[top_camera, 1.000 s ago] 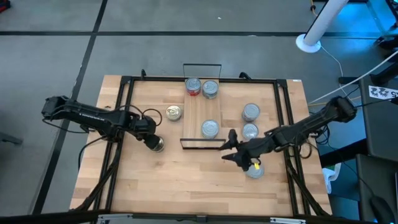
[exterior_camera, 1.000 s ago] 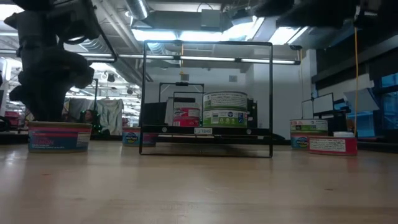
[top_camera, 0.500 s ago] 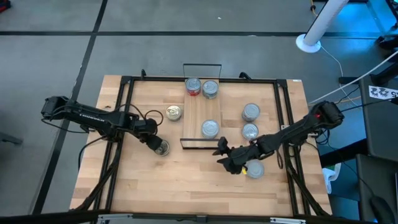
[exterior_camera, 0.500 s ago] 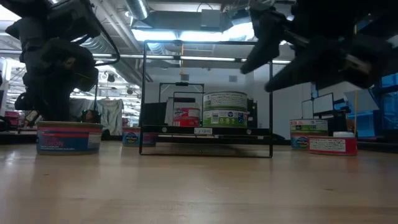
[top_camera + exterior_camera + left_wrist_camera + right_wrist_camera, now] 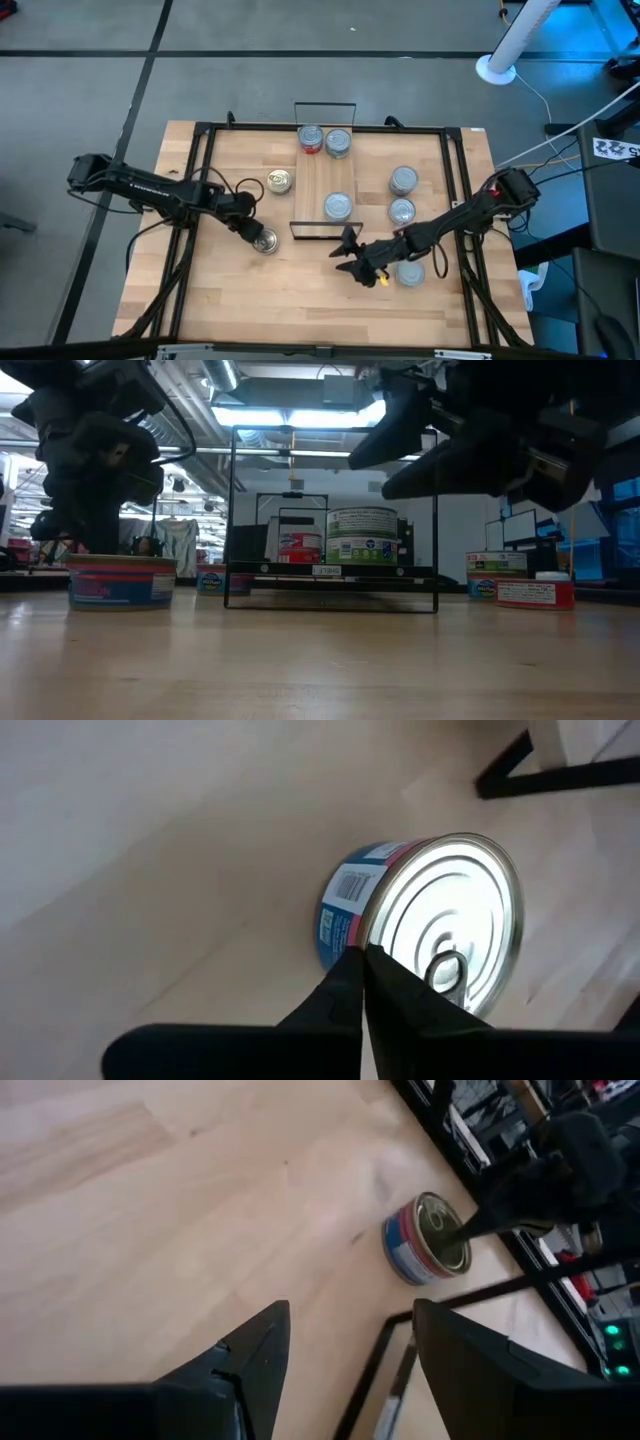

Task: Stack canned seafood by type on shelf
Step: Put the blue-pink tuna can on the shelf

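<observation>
Nearest the table's front edge, the right gripper hovers with fingers spread and empty, aimed left across bare wood, likely heading toward the tin beside the shelf. The left gripper rests on that tin's lid with fingers pinched together, seemingly nudging rather than grasping it. Farther back, at least four tins sit on the shelf.

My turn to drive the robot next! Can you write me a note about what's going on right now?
Left end effector: shut, tips on top of a tin on the table, left of the shelf; not gripping it.
Right end effector: open, empty, hovering in front of the shelf.
Done: at least four tins on the shelf, including two at the back and a stack of two near the front.
Left: at least six loose tins still on the table.
</observation>
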`<state>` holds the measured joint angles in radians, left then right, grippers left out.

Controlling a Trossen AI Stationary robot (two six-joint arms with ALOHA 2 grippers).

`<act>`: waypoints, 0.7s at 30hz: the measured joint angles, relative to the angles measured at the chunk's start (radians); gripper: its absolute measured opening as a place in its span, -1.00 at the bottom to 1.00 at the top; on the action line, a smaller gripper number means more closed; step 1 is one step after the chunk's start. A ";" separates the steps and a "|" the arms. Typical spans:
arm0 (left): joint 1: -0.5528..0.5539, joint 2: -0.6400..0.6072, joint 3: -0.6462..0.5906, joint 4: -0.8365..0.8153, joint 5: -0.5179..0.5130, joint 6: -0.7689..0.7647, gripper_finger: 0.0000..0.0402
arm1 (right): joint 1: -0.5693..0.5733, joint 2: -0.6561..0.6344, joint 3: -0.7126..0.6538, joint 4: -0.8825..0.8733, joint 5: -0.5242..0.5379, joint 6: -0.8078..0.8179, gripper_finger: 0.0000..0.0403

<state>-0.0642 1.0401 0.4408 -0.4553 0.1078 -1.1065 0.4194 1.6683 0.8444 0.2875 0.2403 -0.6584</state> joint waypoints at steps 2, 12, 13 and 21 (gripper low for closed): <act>-0.018 0.000 0.000 0.000 0.000 -0.024 -0.99 | 0.000 0.017 0.000 0.028 -0.014 0.000 0.06; -0.149 0.085 0.006 0.110 0.002 -0.175 -1.00 | 0.020 0.095 0.000 0.148 -0.015 -0.012 0.06; -0.161 0.105 0.006 0.137 0.003 -0.184 -1.00 | 0.030 0.104 0.000 0.165 -0.014 -0.021 0.06; -0.224 0.254 0.007 0.411 0.006 -0.268 -1.00 | 0.119 0.169 0.000 0.247 0.075 -0.105 0.06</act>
<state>-0.2882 1.2941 0.4477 -0.0441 0.1143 -1.3741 0.5389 1.8373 0.8440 0.5347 0.3155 -0.7638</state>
